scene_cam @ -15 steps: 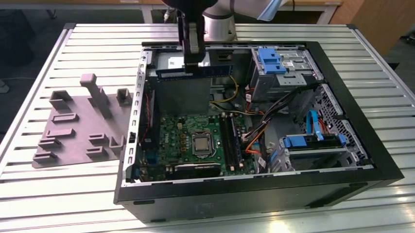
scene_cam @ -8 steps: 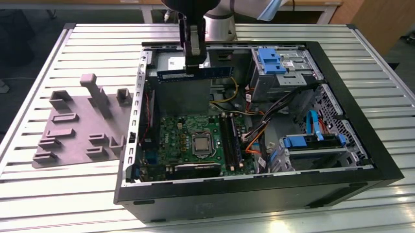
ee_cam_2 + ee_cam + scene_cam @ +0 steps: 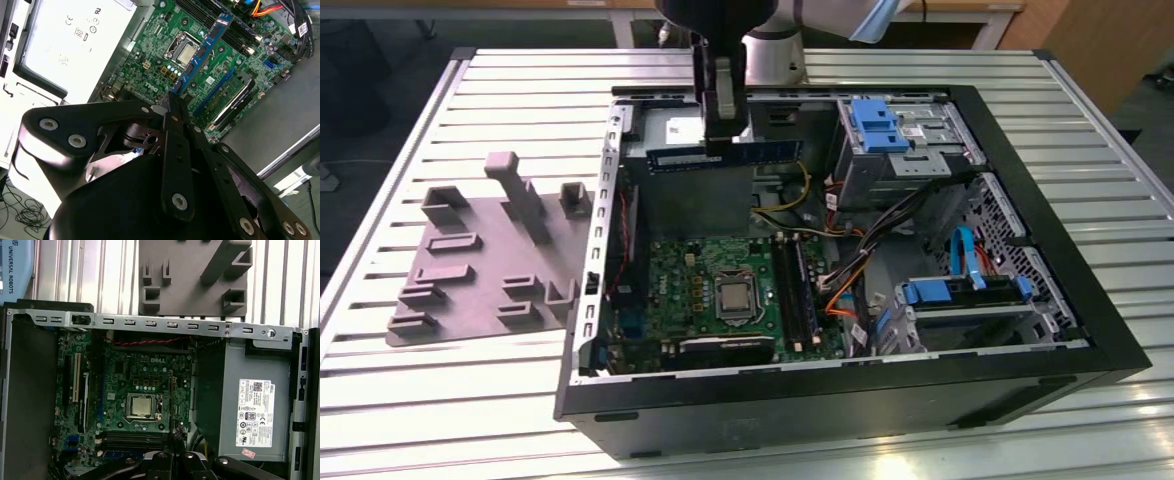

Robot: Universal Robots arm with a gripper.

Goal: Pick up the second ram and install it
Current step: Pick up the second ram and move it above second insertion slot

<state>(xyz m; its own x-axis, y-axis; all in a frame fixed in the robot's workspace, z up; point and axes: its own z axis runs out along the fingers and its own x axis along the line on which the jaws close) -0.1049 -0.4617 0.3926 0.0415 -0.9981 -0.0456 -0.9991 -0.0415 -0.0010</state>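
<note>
Your claw (image 3: pixel 172 106) is clamped on the second ram (image 3: pixel 202 52), its fingers pinching the flat faces so the long edge stays free to meet a slot. The stick hangs level in the air, touching nothing. That height looks chosen to clear the case wall (image 3: pixel 1067 300) and the cables. Well below the claw lies the green motherboard (image 3: pixel 150 55), and its long black slots (image 3: pixel 794 290) run just past the processor socket. Farthest from the claw, outside the case, sits the grey holder plate (image 3: pixel 480 260).

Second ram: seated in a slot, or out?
Out: the hand grips the second ram in the air, clear of the motherboard.
</note>
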